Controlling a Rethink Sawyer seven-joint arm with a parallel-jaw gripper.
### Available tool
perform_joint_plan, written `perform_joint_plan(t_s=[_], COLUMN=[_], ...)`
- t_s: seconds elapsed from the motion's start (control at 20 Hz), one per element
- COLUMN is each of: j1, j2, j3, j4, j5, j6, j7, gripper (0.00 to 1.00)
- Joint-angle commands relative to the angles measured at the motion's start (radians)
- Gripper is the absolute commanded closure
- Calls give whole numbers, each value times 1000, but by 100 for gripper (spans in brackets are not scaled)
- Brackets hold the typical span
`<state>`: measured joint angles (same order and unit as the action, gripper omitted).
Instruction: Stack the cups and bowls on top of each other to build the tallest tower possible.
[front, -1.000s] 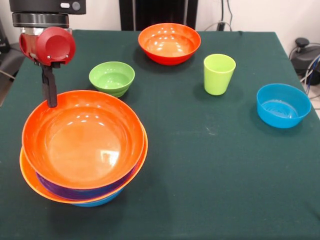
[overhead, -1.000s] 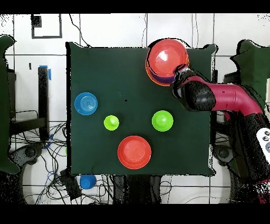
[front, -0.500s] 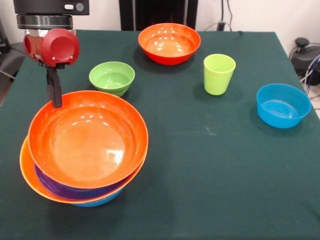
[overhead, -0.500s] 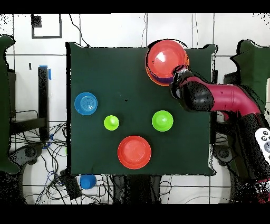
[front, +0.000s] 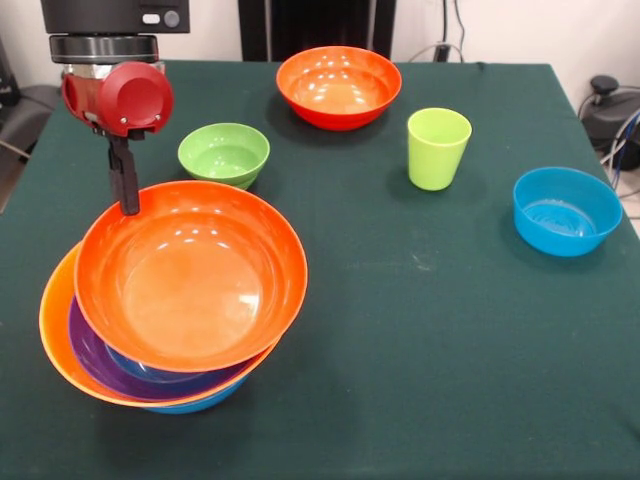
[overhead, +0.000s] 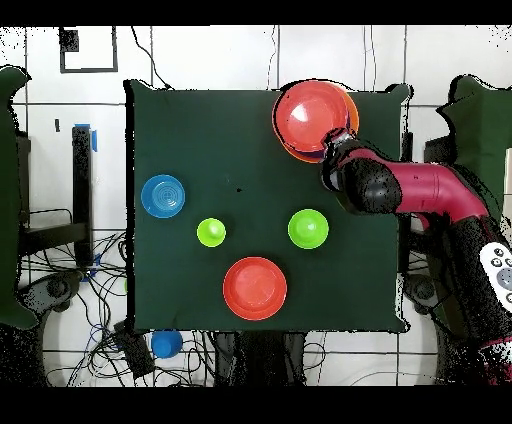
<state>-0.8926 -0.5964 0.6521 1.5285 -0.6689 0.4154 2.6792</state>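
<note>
My gripper (front: 127, 197) is shut on the far rim of a big orange bowl (front: 190, 275), which hangs tilted and shifted right over the tower (front: 60, 345). The tower's lower orange, purple and blue rims show at its left and bottom. In the overhead view the gripper (overhead: 329, 153) meets that bowl (overhead: 310, 115) at the table's top right. Standing apart are a small lime-green bowl (front: 224, 155), a lime-green cup (front: 438, 147), a red-orange bowl (front: 339, 85) and a blue bowl (front: 566, 210).
Seen from overhead, the blue bowl (overhead: 163, 195), cup (overhead: 211, 232), green bowl (overhead: 308, 229) and red-orange bowl (overhead: 255, 288) spread across the dark green table (overhead: 230, 140). A blue round object (overhead: 166, 343) lies off the table among cables.
The gripper has carried the top orange bowl rightward in the front view, so it now overhangs the tower and uncovers the purple and orange rims on the left.
</note>
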Motion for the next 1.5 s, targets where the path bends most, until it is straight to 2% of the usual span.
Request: perform_joint_plan(t_s=[0.05, 0.3, 0.75, 1.35, 1.5], j1=[23, 37, 26, 17, 19], j2=[29, 28, 46, 104, 101], j3=[34, 20, 33, 43, 37], j4=[29, 13, -38, -141, -134], j5=[-18, -41, -21, -40, -41], j6=[47, 19, 81, 130, 124], j7=[-201, -188, -235, -325, -316], gripper=[100, 100, 100, 100, 100])
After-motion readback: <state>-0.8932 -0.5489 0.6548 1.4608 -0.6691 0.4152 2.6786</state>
